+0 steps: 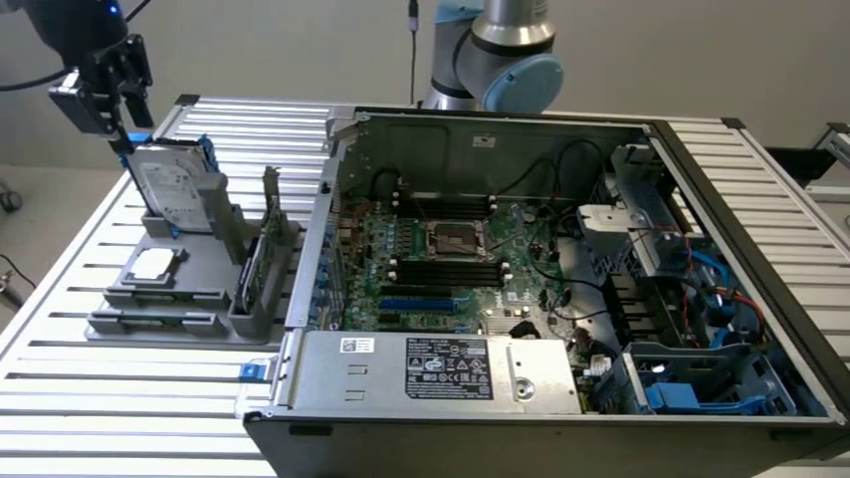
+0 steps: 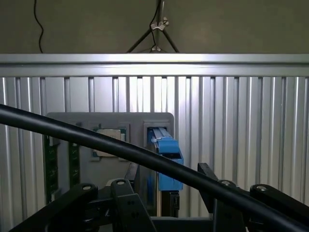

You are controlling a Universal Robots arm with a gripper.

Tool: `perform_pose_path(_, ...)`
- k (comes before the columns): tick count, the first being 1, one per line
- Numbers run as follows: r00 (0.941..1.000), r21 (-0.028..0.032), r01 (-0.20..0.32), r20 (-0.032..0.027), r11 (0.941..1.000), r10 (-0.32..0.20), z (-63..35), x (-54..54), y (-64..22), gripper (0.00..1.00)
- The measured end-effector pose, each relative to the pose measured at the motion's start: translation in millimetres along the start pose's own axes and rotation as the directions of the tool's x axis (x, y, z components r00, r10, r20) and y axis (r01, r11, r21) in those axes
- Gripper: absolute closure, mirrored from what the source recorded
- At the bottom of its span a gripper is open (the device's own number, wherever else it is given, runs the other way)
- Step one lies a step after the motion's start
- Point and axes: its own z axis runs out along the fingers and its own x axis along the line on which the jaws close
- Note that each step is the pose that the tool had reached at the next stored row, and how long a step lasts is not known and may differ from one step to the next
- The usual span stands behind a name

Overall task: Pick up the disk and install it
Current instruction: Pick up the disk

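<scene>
1. Slatted aluminium table [image 1: 80, 299]: lay under the computer case [image 1: 743, 199] and stretched out past it on all sides.
2. Computer case: side panel off and interior exposed, with a green motherboard [image 1: 439, 259] on its floor.
3. Robot arm [image 1: 505, 50]: its grey and pale blue joint rose behind the case's far wall.
4. Power-supply box [image 1: 439, 368]: silver with a printed label, set inside the case along its near edge.
5. Grey holder [image 1: 159, 319]: a slotted stand on the table just outside the case, on the exterior view's left.
6. The disk [image 1: 179, 189]: silver-grey with a white label and a blue carrier. It stood upright and slightly tilted in the holder's far slot, outside the case on the exterior view's left.
7. Gripper [image 1: 113, 110]: black, hanging farther from the case than the disk and just above its top edge. The fingers were spread wide to either side of the blue carrier and grasped nothing.
8. Small square chip [image 1: 153, 264]: lay flat on the holder, nearer the case's front corner than the disk.
</scene>
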Motion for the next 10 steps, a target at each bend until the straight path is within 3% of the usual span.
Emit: perform_pose_path(10, 0.9999, 0.0001, 0.006, -0.0081, 1.0000, -0.006, 18.1, 0.3, -1.0, 0.40)
